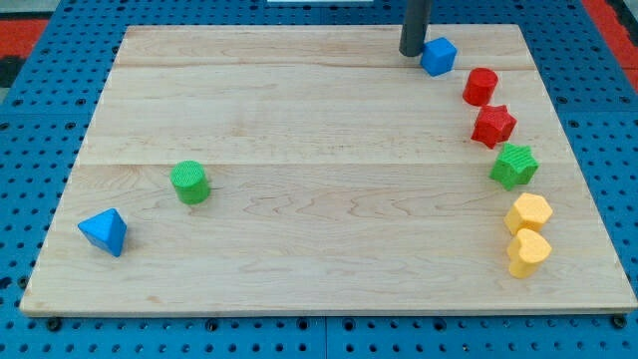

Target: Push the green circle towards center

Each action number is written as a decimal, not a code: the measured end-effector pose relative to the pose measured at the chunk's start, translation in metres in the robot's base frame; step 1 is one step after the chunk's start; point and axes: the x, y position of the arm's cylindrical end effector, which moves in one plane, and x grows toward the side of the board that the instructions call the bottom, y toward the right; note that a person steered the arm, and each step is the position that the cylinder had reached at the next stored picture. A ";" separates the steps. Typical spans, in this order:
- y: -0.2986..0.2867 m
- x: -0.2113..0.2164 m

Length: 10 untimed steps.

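Observation:
The green circle [189, 182] stands on the wooden board [319, 229] at the view's left, a little below mid-height. My tip [413, 53] is far from it, at the view's top right of centre. The tip sits just left of a blue cube [438, 56] and looks to be touching it or nearly so.
A blue triangle [105, 232] lies at the lower left, below and left of the green circle. Down the right side run a red cylinder [480, 87], a red star [492, 126], a green star [513, 166], a yellow hexagon [528, 213] and a yellow heart [527, 251].

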 end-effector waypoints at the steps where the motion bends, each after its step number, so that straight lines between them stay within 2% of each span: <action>1: 0.026 0.002; 2: 0.051 0.002; 3: -0.017 0.003; 4: -0.119 0.066; 6: -0.194 0.241; 7: -0.247 0.247; 8: -0.280 0.219; 9: -0.275 0.164; 10: -0.296 0.202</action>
